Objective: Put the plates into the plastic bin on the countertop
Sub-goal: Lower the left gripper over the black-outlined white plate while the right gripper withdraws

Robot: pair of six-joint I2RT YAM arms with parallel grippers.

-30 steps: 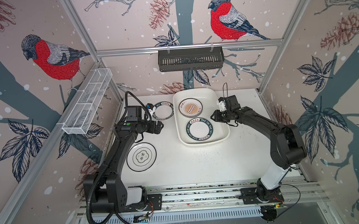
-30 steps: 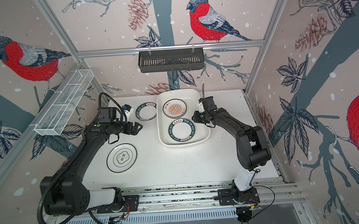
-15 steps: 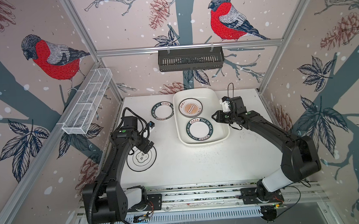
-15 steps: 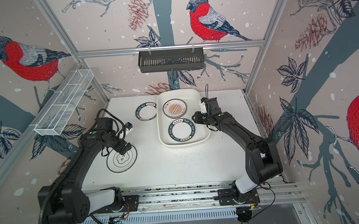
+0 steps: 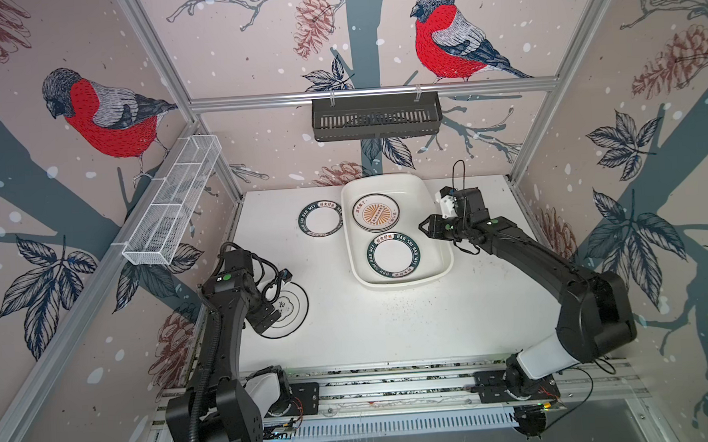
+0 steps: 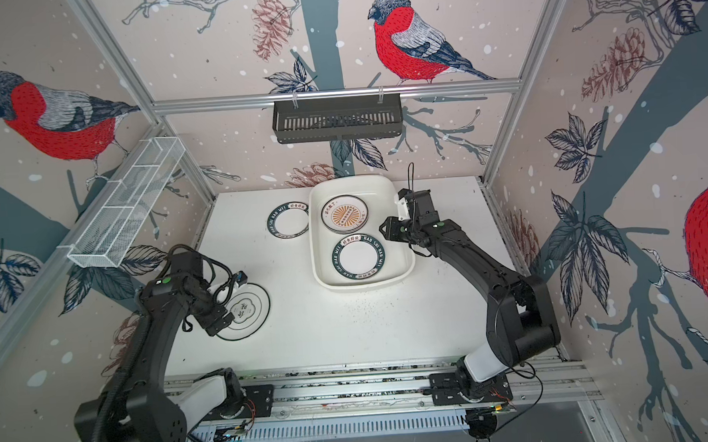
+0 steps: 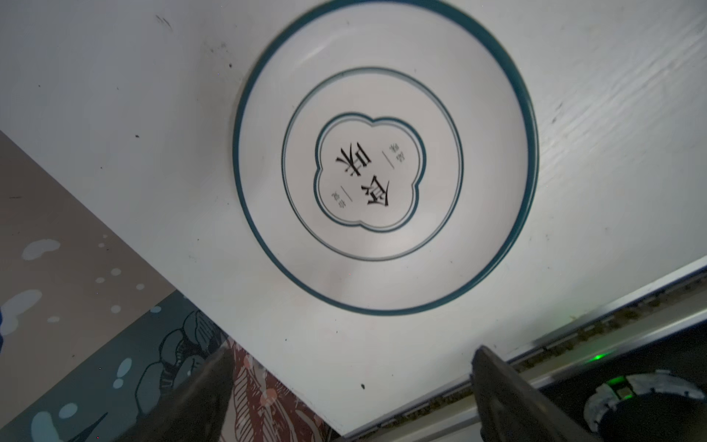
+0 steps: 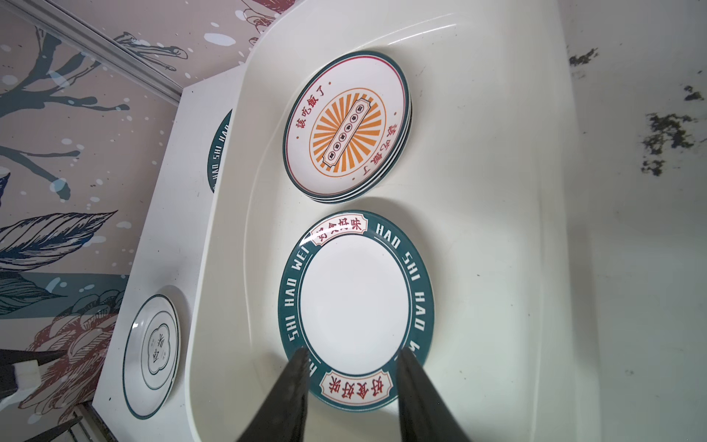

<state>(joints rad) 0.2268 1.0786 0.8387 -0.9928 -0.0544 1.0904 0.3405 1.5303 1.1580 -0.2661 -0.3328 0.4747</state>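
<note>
The white plastic bin (image 5: 423, 205) sits at the back middle of the countertop (image 5: 391, 332). Inside it lie a stack of plates topped by an orange sunburst plate (image 5: 375, 213) (image 8: 346, 130) and a teal lettered plate (image 5: 393, 255) (image 8: 355, 310). Another teal lettered plate (image 5: 321, 217) lies on the countertop left of the bin. A quatrefoil plate (image 7: 384, 157) (image 5: 292, 308) lies front left. My left gripper (image 7: 352, 354) (image 5: 266, 318) hangs open over its near-left edge, empty. My right gripper (image 8: 354, 352) (image 5: 423, 226) hovers open above the bin's right side, over the lettered plate, holding nothing.
A black slotted basket (image 5: 376, 121) hangs on the back rail. A white wire-mesh tray (image 5: 172, 206) is fixed along the left wall. Aluminium rails (image 5: 394, 388) carry both arm bases at the front edge. Dark specks (image 5: 394, 307) dot the countertop in front of the bin.
My left arm swung from the back left forward and down to the quatrefoil plate. My right gripper drew back a little towards the bin's right edge, its jaws slightly wider.
</note>
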